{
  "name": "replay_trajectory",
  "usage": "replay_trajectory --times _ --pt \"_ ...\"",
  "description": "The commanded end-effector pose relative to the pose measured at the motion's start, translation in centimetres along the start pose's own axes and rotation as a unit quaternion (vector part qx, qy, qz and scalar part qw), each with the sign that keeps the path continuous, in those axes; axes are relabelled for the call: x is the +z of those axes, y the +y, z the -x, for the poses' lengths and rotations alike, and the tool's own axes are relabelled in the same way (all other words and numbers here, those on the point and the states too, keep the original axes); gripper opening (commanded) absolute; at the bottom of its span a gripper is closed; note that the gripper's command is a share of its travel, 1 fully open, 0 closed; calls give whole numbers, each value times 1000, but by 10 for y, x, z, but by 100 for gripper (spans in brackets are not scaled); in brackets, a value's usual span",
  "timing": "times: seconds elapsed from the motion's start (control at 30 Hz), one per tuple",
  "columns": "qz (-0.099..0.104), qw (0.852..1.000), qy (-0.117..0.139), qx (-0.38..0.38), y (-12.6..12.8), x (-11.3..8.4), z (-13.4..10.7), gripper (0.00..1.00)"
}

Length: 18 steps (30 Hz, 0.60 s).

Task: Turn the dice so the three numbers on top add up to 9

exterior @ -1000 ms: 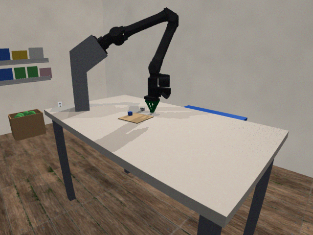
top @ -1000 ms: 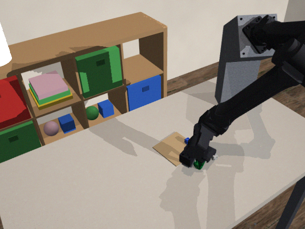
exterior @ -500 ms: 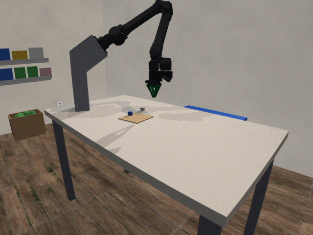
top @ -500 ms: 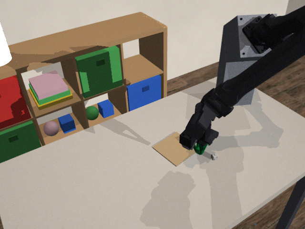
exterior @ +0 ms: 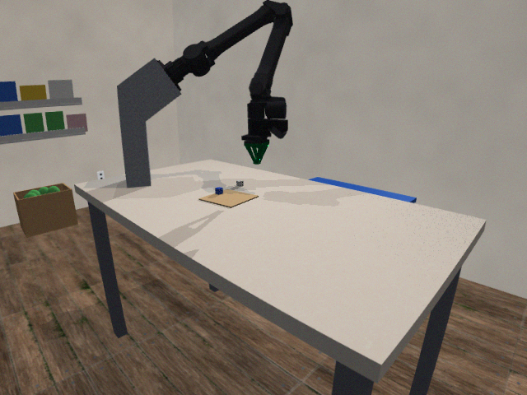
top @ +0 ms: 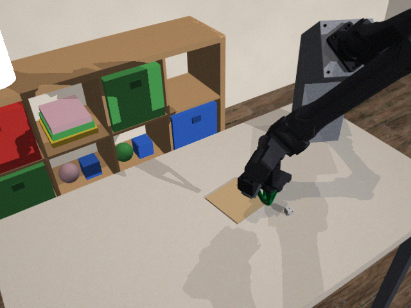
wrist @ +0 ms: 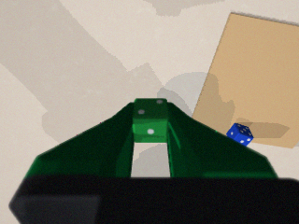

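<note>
High top view, low wide exterior, close downward wrist view; shared tan mat [top: 228, 201] throughout.

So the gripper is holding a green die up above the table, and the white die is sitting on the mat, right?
Not quite. The gripper does hold the green die above the table, but the top view shows the white die on the bare table beside the mat, not on it.

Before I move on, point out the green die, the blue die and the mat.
green die [wrist: 149, 119], wrist view, its pipped face between the fingers
blue die [wrist: 240, 133], wrist view, its top face
mat [top: 225, 200], top view, its bare middle
</note>
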<state>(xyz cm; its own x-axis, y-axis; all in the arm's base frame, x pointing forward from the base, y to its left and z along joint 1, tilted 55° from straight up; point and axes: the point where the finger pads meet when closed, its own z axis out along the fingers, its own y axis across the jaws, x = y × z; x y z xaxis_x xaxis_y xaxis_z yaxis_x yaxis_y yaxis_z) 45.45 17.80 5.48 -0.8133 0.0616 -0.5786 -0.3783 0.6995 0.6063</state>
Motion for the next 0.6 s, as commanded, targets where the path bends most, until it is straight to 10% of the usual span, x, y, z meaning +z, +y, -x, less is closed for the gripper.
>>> replay_trajectory --times 0.0,0.2,0.57 --pt "-26 998 -9 54 -47 -8 -3 15" --pt "-24 984 -9 176 -124 -18 -44 15" --pt "-14 986 -10 167 -114 -14 -35 15"
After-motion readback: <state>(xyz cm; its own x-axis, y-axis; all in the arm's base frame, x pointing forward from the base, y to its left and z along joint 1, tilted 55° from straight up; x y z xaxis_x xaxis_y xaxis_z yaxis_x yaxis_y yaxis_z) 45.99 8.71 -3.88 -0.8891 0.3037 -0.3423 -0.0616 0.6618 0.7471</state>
